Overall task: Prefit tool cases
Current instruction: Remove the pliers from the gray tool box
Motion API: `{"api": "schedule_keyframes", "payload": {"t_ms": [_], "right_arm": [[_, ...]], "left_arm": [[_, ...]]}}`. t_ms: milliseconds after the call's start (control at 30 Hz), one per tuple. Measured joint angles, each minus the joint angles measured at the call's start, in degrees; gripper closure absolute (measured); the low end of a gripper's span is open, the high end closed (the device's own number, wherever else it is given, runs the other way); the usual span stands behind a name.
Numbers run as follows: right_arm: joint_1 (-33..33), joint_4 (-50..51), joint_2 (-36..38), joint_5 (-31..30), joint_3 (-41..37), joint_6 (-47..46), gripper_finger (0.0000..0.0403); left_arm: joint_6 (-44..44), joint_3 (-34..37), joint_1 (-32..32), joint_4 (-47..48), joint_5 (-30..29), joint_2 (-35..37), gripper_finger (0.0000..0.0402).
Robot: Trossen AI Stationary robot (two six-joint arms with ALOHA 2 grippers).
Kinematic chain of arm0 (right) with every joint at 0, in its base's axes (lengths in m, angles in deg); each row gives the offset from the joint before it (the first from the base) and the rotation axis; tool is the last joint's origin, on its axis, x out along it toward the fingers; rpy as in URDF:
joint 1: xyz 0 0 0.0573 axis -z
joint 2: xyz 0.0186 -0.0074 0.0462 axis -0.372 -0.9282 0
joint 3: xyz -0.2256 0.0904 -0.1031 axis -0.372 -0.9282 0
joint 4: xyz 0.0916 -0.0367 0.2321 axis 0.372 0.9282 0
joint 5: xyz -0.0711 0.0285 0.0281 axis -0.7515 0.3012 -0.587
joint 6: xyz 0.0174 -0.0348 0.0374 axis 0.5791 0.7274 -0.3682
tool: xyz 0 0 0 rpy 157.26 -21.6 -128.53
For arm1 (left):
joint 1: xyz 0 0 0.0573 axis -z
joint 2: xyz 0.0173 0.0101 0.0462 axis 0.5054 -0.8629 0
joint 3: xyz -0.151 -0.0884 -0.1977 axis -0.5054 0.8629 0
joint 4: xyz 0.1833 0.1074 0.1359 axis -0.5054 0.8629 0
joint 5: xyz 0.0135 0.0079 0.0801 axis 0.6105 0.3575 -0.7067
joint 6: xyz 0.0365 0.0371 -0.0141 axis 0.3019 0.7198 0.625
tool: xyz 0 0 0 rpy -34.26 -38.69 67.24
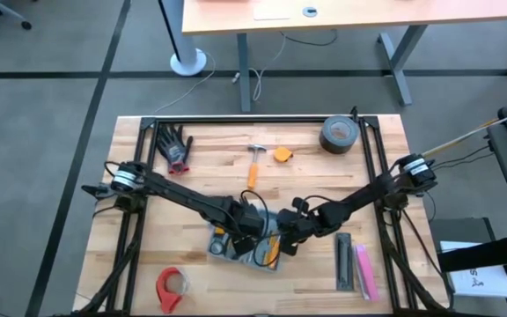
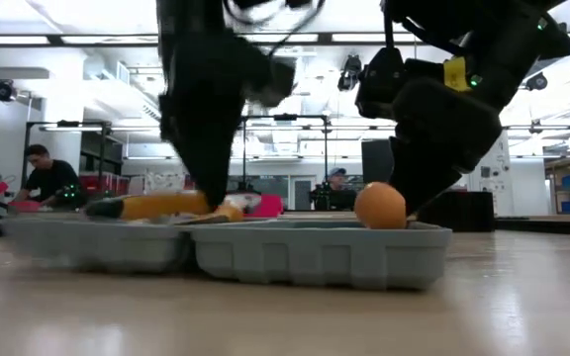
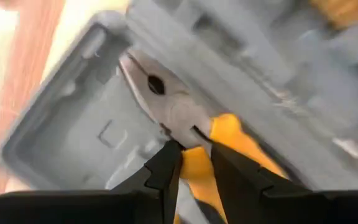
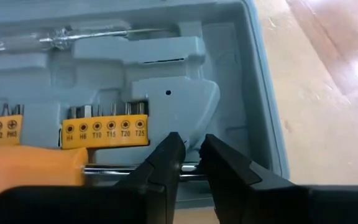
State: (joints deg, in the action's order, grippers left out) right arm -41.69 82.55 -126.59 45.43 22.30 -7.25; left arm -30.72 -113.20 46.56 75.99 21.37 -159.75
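Open tool case (image 1: 240, 246) lying flat on the wooden desk (image 1: 201, 291), toward 6 o'clock of centre. Left end effector (image 3: 194, 155), reaching in from 9 o'clock, is clamped on one yellow handle of the pliers (image 3: 173, 109), whose steel nose lies in the grey tray. Right end effector (image 4: 190, 155), entering from 3 o'clock, has its fingers closed about the steel shaft of an orange-handled screwdriver (image 4: 30, 169) beside a yellow strip of bits (image 4: 104, 132). At 7 o'clock, a red tape roll (image 1: 172, 286); at 4 o'clock, black and pink bars (image 1: 356, 269). Farther off: black gloves (image 1: 175, 146) at 11 o'clock, a hammer (image 1: 254, 162) and orange tape measure (image 1: 282, 154) at 12, a grey tape roll (image 1: 338, 135) at 1.
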Motion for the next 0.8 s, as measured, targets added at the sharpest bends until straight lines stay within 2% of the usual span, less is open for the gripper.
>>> {"api": "schedule_keyframes", "payload": {"t_ms": [67,367,500,600,800], "right_arm": [[0.04,-0.48,0.3,0.45,0.05,-0.06,0.0345],[0.1,-0.39,1.94,1.05,-0.19,0.33,0.0333],[0.1,0.14,2.79,1.44,-0.32,0.34,0.0334],[0.04,0.46,3.47,1.44,-0.36,0.75,0.0341],[0.04,-0.12,3.58,1.03,-0.39,1.34,0.0347]], "left_arm": [[0.02,-0.36,0.29,-2.75,-0.14,1.3,0.0315],[-0.37,0.43,0.29,-1.22,-0.67,2.94,0.037],[-0.3,0.75,0.29,0.56,-0.5,2.91,0.0376],[-0.28,0.81,-0.04,1.79,-1.03,2.91,0.0361],[-0.18,1.07,-0.87,1.77,-1.46,2.87,0.0288]]}}
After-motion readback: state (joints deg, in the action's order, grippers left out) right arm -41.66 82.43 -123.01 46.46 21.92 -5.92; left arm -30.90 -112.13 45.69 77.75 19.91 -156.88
